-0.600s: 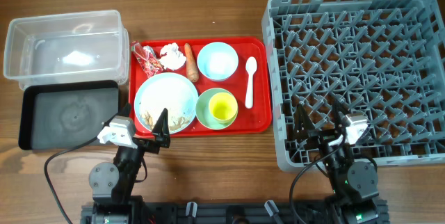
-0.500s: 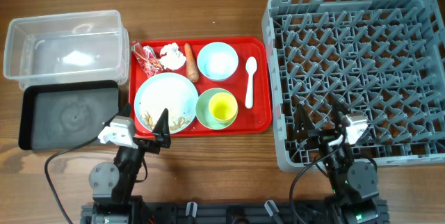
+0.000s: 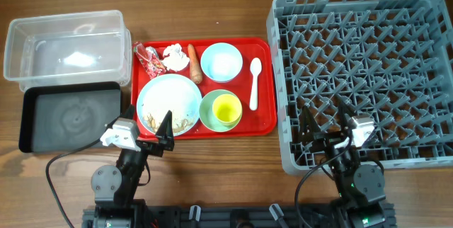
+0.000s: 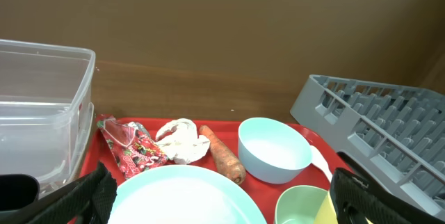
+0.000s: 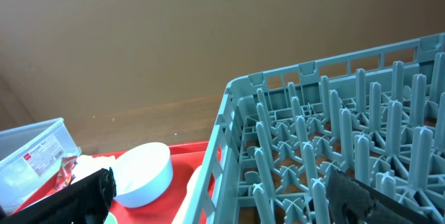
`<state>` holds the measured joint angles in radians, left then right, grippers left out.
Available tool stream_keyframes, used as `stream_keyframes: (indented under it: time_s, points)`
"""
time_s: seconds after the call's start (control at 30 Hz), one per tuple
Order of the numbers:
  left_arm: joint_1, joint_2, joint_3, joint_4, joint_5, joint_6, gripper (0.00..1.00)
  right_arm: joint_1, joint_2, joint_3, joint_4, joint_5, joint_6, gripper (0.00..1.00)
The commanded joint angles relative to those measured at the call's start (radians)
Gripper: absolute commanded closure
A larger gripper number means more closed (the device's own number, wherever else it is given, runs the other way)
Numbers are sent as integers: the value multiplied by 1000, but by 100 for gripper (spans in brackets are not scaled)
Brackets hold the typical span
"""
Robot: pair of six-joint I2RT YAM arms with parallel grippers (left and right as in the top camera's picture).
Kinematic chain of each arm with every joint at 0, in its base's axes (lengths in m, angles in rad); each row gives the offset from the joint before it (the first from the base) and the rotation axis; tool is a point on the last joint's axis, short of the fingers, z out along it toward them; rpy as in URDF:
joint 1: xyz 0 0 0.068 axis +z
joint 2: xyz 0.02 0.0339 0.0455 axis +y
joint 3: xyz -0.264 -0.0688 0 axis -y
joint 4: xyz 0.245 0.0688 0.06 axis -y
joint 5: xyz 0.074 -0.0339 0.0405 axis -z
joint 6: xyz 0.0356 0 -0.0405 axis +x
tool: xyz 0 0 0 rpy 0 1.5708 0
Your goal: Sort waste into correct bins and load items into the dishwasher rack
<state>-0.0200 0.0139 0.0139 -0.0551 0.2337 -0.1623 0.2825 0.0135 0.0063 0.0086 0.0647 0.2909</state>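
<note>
On the red tray (image 3: 263,123) lie a red wrapper (image 3: 150,59), white tissue (image 3: 175,58), orange carrot (image 3: 195,64), light blue bowl (image 3: 221,61), white spoon (image 3: 255,83), and a pale blue plate (image 3: 168,99) with rice-like scraps (image 3: 170,123). A yellow cup (image 3: 226,109) sits inside the green bowl (image 3: 209,115). The clear tub (image 3: 67,47) and black tray (image 3: 71,118) are at the left, the grey rack (image 3: 361,79) at the right. My left gripper (image 3: 141,133) (image 4: 226,186) is open and empty over the plate's near edge (image 4: 181,196). My right gripper (image 3: 327,132) (image 5: 226,196) is open and empty over the rack's front-left corner (image 5: 334,147).
The wooden table runs along the front, where both arm bases stand. The rack's left wall (image 4: 375,133) stands close to the red tray's right edge. In the right wrist view the light blue bowl (image 5: 142,172) and clear tub (image 5: 35,158) show at the left.
</note>
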Motion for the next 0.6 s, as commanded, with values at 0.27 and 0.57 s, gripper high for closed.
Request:
stream_keyframes:
  time_s: [0.27,0.57]
  points:
    - [-6,-5,-8,2,2,-2,0,-2,0,-1,8,10,1,0]
    - [-6,83,222,-13,68,-6,0,-2,54,224,77,-163,31,0]
